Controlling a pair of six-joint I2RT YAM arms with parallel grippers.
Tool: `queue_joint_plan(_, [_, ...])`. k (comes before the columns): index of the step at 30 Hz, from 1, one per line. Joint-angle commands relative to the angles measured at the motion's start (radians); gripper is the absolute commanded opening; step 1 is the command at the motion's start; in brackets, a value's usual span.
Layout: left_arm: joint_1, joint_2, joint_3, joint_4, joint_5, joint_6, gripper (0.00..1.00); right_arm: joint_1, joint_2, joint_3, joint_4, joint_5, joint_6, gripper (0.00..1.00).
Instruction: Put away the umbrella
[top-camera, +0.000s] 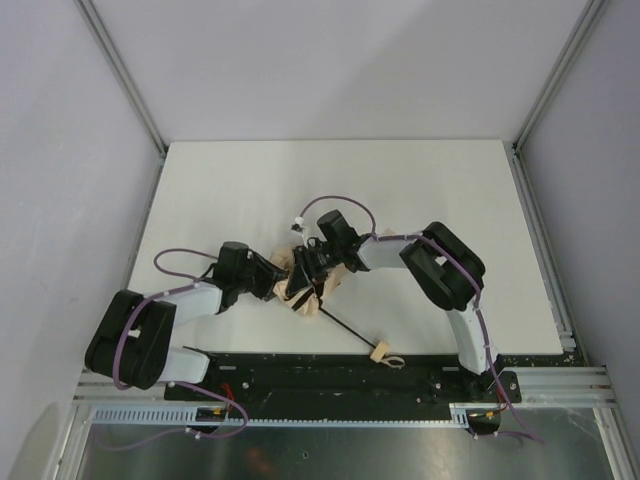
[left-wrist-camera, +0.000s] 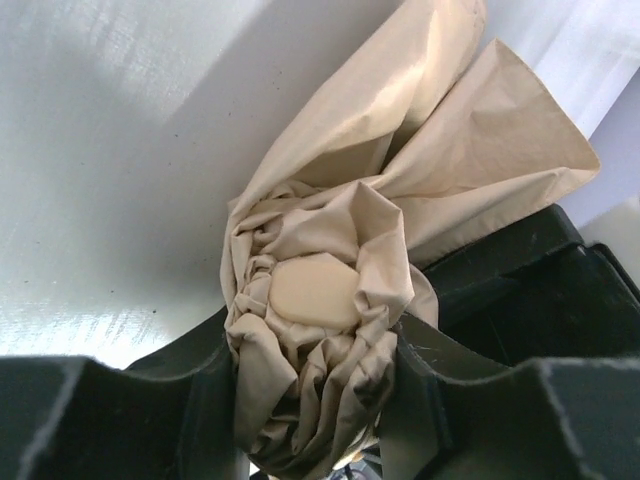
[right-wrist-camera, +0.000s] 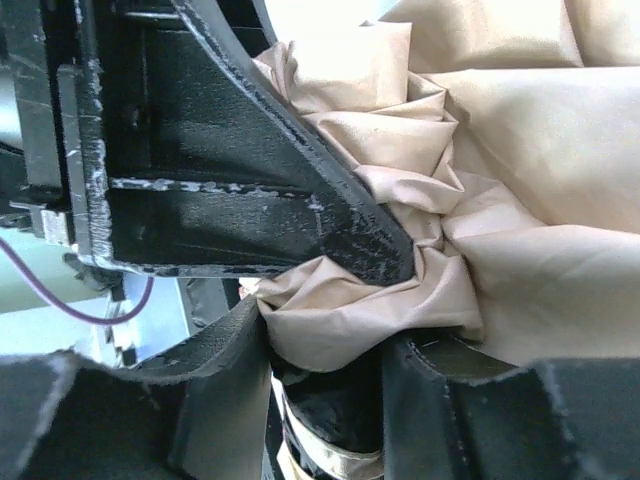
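The umbrella (top-camera: 312, 292) lies near the front middle of the white table, its tan canopy bunched between both grippers. Its thin black shaft (top-camera: 348, 330) runs toward the front edge and ends in a pale knob handle (top-camera: 380, 351) with a loop strap. My left gripper (top-camera: 280, 281) is shut on the gathered canopy; in the left wrist view the fabric bundle with its pale top cap (left-wrist-camera: 312, 292) fills the space between the jaws. My right gripper (top-camera: 305, 270) is opening at the canopy folds (right-wrist-camera: 350, 300), right against the left gripper's fingers (right-wrist-camera: 250, 170).
The white table (top-camera: 250, 190) is bounded by grey side walls and metal frame rails (top-camera: 540, 230). The arms' black base rail (top-camera: 330, 375) runs along the front edge, close to the umbrella handle. Purple cables (top-camera: 340, 200) loop above both wrists.
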Motion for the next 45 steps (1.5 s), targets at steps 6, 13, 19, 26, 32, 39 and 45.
queue_joint_plan(6, [-0.005,0.064,-0.073,-0.174,-0.111,0.062,0.00,0.045,-0.298,-0.014,-0.316,0.444,-0.237,0.69])
queue_joint_plan(13, [-0.005,0.063,-0.032,-0.229,-0.080,0.027,0.00,0.246,-0.362,-0.017,-0.356,0.970,-0.413,0.75])
queue_joint_plan(19, [0.019,0.086,0.013,-0.260,-0.066,0.016,0.00,0.402,-0.295,-0.017,-0.296,1.196,-0.488,0.75])
queue_joint_plan(26, [0.048,0.094,0.046,-0.274,-0.044,0.007,0.00,0.469,-0.169,-0.011,-0.237,1.391,-0.558,0.71])
queue_joint_plan(32, [0.049,0.111,0.067,-0.277,-0.022,-0.018,0.00,0.441,-0.077,-0.008,-0.148,1.506,-0.661,0.56])
queue_joint_plan(39, [0.059,0.147,0.139,-0.278,-0.030,-0.007,0.04,0.335,-0.035,0.007,-0.149,1.305,-0.719,0.03])
queue_joint_plan(45, [0.108,0.125,0.234,-0.276,-0.066,0.094,0.69,0.198,-0.024,0.037,-0.254,0.914,-0.668,0.00])
